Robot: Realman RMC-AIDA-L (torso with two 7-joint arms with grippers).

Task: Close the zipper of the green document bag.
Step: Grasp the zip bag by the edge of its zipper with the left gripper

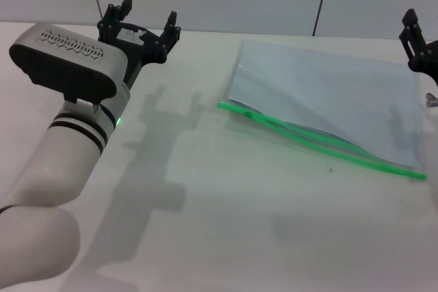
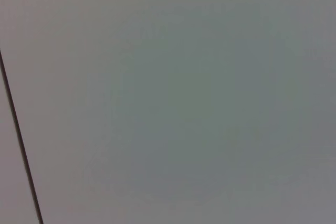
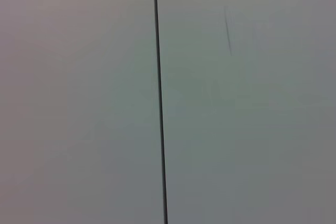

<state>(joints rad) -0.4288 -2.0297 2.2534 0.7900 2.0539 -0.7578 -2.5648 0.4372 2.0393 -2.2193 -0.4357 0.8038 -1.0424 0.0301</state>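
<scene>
The flat rectangular document bag of translucent pale blue-grey plastic lies on the white table. Along the bag's near edge its thin bright green zipper strip gapes apart. Left of the bag, the black left gripper hovers with fingers spread wide, empty. At the bag's right edge is the right gripper; I cannot tell how its fingers stand.

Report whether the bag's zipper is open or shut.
Mostly open. The zipper splits into two green strips that gape apart along the blue-grey document bag, with the slider near its left end.
</scene>
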